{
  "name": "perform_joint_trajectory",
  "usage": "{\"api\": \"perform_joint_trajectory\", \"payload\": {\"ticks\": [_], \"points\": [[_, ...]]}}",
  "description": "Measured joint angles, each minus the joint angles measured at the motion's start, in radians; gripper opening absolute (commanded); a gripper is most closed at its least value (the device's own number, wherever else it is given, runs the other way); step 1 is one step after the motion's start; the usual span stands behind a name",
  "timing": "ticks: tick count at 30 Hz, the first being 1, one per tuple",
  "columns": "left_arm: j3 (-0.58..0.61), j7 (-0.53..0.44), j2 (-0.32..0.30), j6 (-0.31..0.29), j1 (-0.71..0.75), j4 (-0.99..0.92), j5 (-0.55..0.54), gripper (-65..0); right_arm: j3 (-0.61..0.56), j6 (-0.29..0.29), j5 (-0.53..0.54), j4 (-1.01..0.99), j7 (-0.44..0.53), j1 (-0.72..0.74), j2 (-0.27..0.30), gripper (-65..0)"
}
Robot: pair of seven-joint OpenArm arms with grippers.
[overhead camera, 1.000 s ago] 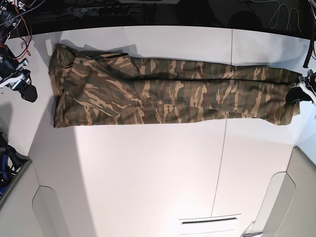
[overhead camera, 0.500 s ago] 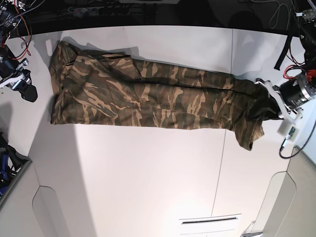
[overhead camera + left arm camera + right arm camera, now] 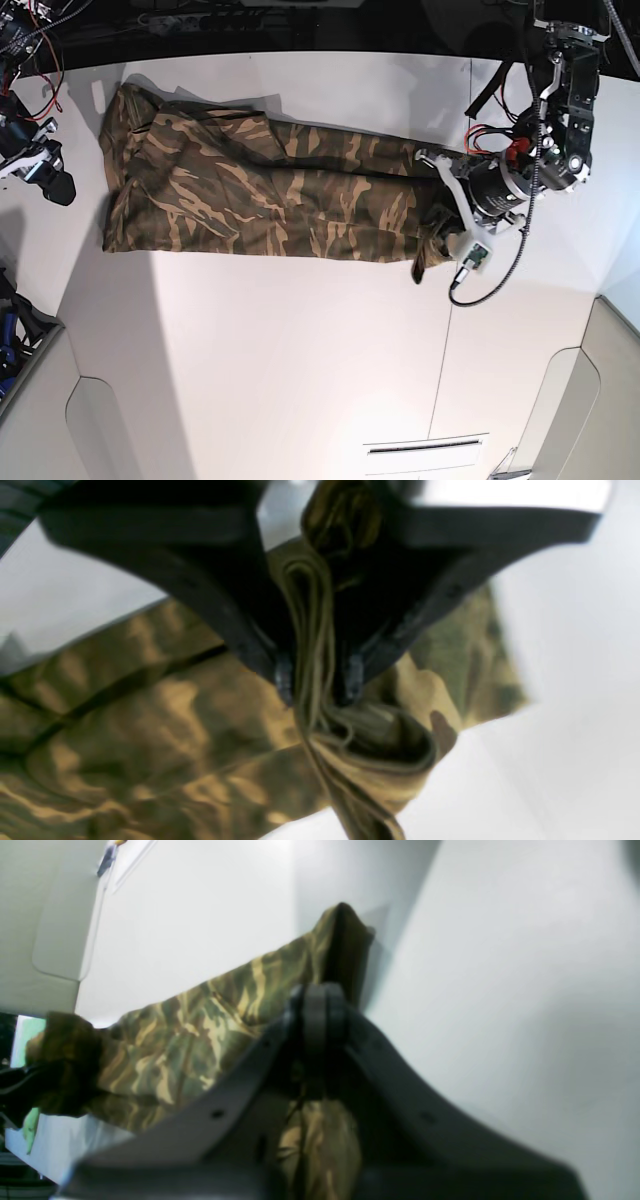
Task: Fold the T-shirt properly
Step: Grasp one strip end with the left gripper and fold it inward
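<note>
White table (cables behind)

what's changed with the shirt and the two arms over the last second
The left gripper, shut on the T-shirt, has carried that end inward across the white table, from the table's edge toward the shirt's middle, so the cloth now bunches and hangs beneath it and the strip is shorter. The right gripper stayed closed and empty beside the far end, which hardly shifted.
</note>
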Motion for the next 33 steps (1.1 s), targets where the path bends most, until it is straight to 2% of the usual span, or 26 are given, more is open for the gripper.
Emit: {"api": "perform_joint_trajectory", "payload": {"ticks": [3,4,8,11,12,14,24,33], "points": [[0.029,-0.004,0.052,-0.001,-0.006,-0.035,0.005,-29.5,0.000,0.000,-0.059,0.000,0.003,0.000,0.000,-65.0],[0.032,-0.008,0.069,-0.001,-0.006,-0.047,0.005,-26.2,0.000,0.000,-0.059,0.000,0.003,0.000,0.000,-65.0],[0.032,-0.026,0.119,0.014,-0.006,-0.059,0.005,-25.5,0.000,-0.009,-0.077,0.000,0.003,0.000,0.000,-64.1],[0.032,-0.031,0.152,0.031,-0.008,-0.059,0.005,-25.5,0.000,-0.019,-0.105,0.000,0.003,0.000,0.000,-37.8],[0.032,-0.031,0.159,0.031,-0.008,-0.059,0.005,-25.5,0.000,-0.019,-0.107,0.000,0.003,0.000,0.000,-31.2],[0.032,-0.031,0.169,0.038,-0.007,-0.059,-0.003,-25.6,0.000,-0.019,-0.106,0.000,0.005,0.000,0.000,-25.7],[0.032,-0.029,0.171,0.038,-0.005,-0.059,-0.017,-25.6,-0.119,-0.019,-0.056,-0.120,0.026,-0.039,0.000,-25.7],[0.031,-0.023,0.171,0.038,-0.005,-0.059,-0.017,-25.6,-0.256,0.004,0.051,-0.171,0.041,-0.035,-0.003,-25.8]]}}
